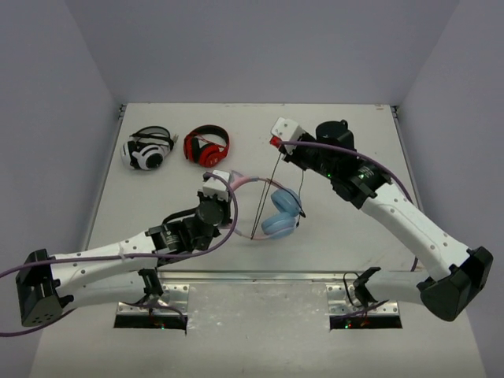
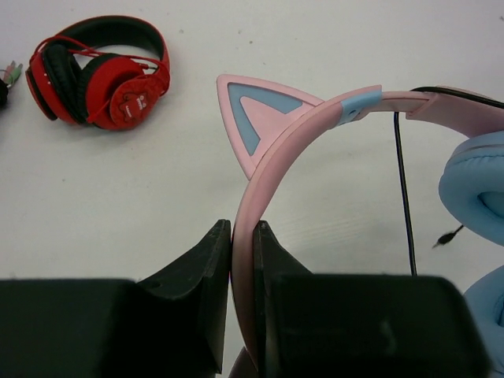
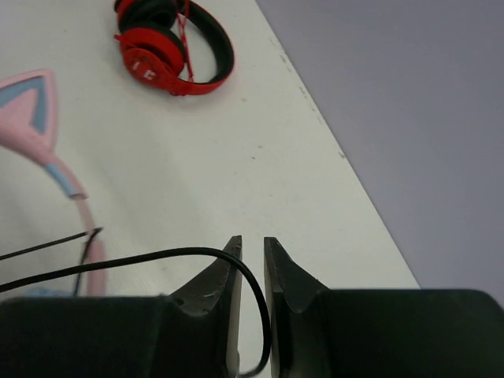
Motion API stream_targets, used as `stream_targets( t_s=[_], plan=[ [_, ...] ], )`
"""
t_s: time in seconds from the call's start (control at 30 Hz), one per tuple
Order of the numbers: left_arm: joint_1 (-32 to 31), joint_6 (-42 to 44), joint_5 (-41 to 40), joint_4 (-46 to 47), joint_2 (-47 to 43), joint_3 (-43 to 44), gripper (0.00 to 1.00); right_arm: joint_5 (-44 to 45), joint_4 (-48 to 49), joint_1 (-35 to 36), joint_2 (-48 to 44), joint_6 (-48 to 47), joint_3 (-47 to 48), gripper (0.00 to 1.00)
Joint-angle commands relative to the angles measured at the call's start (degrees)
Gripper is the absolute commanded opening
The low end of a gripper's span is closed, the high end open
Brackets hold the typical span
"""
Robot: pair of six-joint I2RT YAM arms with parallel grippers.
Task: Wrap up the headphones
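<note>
The headphones (image 1: 282, 214) were seen near the middle of the table (image 1: 346, 228) in the top view, with the pink band (image 1: 253, 180) arching from the left gripper (image 1: 217, 186) toward the right of the frame and the blue cups (image 1: 285, 206) at its lower right. The long axis was thus laid from centre-left to lower right, with the crown of the band turned left and the cups turned right. In the left wrist view the band (image 2: 299, 134) was clamped edge-on between the fingers (image 2: 213, 260) of the left gripper (image 2: 242, 232), which were pressed against both of its faces. One cat ear (image 2: 250, 118) was pointed to the upper left of that frame, and a cup (image 2: 476, 185) was shown at the right edge. The cable (image 1: 268, 193) was stretched in thin, steep lines from a point below and left of the cups up to the right gripper (image 1: 279, 138) at upper centre. In the right wrist view the fingers (image 3: 216, 287) of the right gripper (image 3: 252, 246) were held narrowly apart, and the cable (image 3: 157, 256) was curved down through the gap between them. The gap looked wider than the cable, and whether the cable was still pinched could not be told. Red headphones (image 1: 206, 146) and white-and-black headphones (image 1: 147, 150) were left side by side at the upper left of the table.
</note>
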Motion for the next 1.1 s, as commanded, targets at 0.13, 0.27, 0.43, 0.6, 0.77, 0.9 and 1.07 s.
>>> stream_targets(
  t_s=[0.13,0.27,0.43,0.6,0.77,0.9,1.07],
  plan=[
    [-5.13,-3.31,-0.77,-3.36,-3.97,0.60,0.00,-2.36,5.48,-6.05,1.19,0.88,6.31,0.01],
    [-6.00,-2.88,1.26,-4.41,-6.26,1.30,0.00,-3.92,7.33,-10.86,3.74,3.07,6.82,0.03],
    [-7.42,-3.05,4.95,-5.73,-7.76,2.44,0.00,-7.81,6.62,-13.34,9.28,4.83,11.83,0.02],
    [-7.50,-3.23,6.88,-6.08,-9.51,5.17,0.00,-11.05,8.02,-13.96,12.09,7.03,11.84,0.03],
    [-7.42,-2.44,5.48,-11.00,-6.88,10.88,0.00,-15.10,13.11,-14.05,11.40,11.86,8.33,0.01],
    [-7.50,-1.73,6.00,-11.45,-5.82,12.99,0.00,-16.68,14.44,-14.13,11.92,14.85,8.23,0.01],
    [-7.50,-1.38,4.96,-11.01,-7.23,15.36,0.00,-19.31,16.28,-15.97,13.59,19.23,5.79,0.01]
  ],
)
